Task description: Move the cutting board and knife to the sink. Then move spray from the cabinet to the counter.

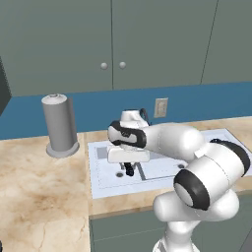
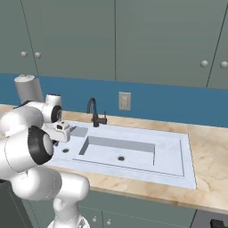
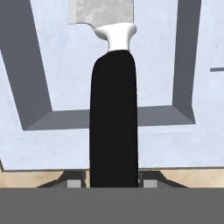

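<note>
The knife (image 3: 113, 122) has a black handle, a white collar and a silver blade that points away from the hand. My gripper (image 3: 113, 183) is shut on the handle, one fingertip (image 3: 76, 183) on either side. It hangs over the sink (image 3: 183, 148), above the near edge of the basin. From the left base, the gripper (image 1: 129, 170) points down over the left part of the sink (image 1: 98, 189). The sink (image 2: 178, 171) is set in the beige counter (image 1: 39, 197). The cutting board and the spray are out of view.
A tall grey paper-towel cylinder (image 1: 59, 125) stands on the counter left of the sink. The dark faucet (image 2: 93, 111) rises at the sink's back rim. Closed grey-green wall cabinets (image 1: 113, 44) hang above. A wall socket (image 2: 124, 101) sits on the blue backsplash.
</note>
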You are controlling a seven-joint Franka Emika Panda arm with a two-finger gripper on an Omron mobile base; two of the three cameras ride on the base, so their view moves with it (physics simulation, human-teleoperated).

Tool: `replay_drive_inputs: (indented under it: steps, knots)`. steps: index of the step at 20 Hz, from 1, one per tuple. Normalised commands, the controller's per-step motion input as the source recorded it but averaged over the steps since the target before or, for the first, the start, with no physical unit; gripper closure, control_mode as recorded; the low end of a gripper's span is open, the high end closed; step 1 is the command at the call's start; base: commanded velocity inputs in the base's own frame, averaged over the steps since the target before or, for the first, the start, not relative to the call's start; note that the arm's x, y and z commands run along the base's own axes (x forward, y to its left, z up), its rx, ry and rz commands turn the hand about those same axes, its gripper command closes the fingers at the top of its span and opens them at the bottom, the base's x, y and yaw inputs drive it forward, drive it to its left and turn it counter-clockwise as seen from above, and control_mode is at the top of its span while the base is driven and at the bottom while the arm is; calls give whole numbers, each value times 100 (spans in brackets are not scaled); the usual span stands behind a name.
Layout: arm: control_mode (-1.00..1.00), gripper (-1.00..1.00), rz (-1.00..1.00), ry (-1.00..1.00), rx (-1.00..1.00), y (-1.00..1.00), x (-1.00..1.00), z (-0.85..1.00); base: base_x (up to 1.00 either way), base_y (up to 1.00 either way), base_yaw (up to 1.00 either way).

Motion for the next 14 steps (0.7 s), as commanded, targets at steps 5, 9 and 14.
replay_drive_inputs:
  steps: [5, 9, 14]
  knots:
    - [-100, 100, 0, 6, 0, 15, 24, -15, 0, 0, 0]
    - [-100, 100, 0, 1, 0, 8, 19, -18, 0, 0, 0]
    - [-100, 100, 0, 0, 0, 0, 13, -29, 0, 0, 0]
